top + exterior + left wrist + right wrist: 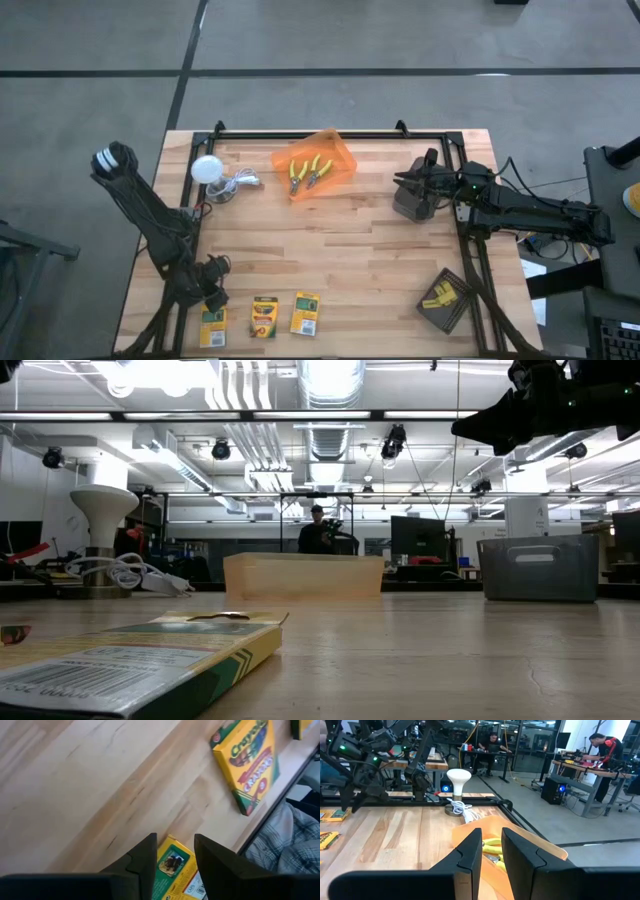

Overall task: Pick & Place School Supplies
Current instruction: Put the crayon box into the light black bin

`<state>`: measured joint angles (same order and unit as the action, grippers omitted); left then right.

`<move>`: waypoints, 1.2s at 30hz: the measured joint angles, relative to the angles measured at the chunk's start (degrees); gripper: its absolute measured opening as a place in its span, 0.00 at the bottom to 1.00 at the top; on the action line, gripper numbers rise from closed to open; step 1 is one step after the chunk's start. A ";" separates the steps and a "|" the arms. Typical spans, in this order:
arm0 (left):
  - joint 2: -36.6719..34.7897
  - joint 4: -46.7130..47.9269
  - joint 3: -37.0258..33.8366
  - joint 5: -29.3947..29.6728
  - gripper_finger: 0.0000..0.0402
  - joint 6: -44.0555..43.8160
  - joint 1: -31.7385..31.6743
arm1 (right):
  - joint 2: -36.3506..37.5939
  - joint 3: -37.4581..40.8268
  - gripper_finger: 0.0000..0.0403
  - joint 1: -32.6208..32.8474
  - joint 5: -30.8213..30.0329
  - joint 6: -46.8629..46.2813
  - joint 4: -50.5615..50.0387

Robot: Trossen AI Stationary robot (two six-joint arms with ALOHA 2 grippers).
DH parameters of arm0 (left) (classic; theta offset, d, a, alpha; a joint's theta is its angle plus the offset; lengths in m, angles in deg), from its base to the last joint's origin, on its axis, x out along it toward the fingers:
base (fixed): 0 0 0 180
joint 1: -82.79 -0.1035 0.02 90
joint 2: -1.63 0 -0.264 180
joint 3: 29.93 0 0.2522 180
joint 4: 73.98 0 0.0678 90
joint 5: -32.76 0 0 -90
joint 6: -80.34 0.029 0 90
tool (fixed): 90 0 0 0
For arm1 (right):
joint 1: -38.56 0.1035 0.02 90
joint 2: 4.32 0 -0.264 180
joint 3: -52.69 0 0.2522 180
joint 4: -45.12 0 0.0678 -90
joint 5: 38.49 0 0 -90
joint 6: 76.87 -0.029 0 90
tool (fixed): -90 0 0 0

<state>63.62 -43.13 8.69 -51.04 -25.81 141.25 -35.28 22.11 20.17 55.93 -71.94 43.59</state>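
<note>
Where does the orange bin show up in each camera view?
High view: orange bin at top centre, two yellow tools inside.
Low view: pale box at mid-distance, centre.
Left wrist view: not in it.
Right wrist view: just beyond the right claw.
Shared landmark: white lamp beside the bin.

Left gripper (174, 857) fingers apart above a crayon box (176, 870); second Crayola box (247, 762) near the desk (80, 785) edge.

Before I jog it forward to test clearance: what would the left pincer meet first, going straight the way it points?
Probably the crayon box lying flat under the open left pincer; its height above the box is unclear.
</note>
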 joint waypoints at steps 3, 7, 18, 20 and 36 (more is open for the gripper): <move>0.96 0.00 -0.02 -0.56 0.34 -0.22 0.01 | 0.00 0.01 0.17 -0.02 0.00 0.00 0.00; 2.03 -0.12 -0.02 -0.64 0.34 -0.26 0.00 | 0.00 0.00 0.17 -0.02 -0.01 0.00 -0.01; 6.36 -4.16 -0.04 -0.66 0.34 -0.34 0.00 | 0.00 0.01 0.17 -0.02 0.00 0.00 0.00; 7.36 -4.66 -0.11 -0.71 0.34 -0.34 0.00 | 0.00 0.00 0.17 -0.02 0.00 0.00 0.00; 8.25 -8.27 -0.13 -2.61 0.34 -0.49 0.02 | 0.00 0.00 0.17 -0.02 0.00 0.00 0.00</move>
<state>71.86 -51.40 8.56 -53.64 -26.29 141.27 -35.28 22.11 20.15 55.93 -71.94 43.59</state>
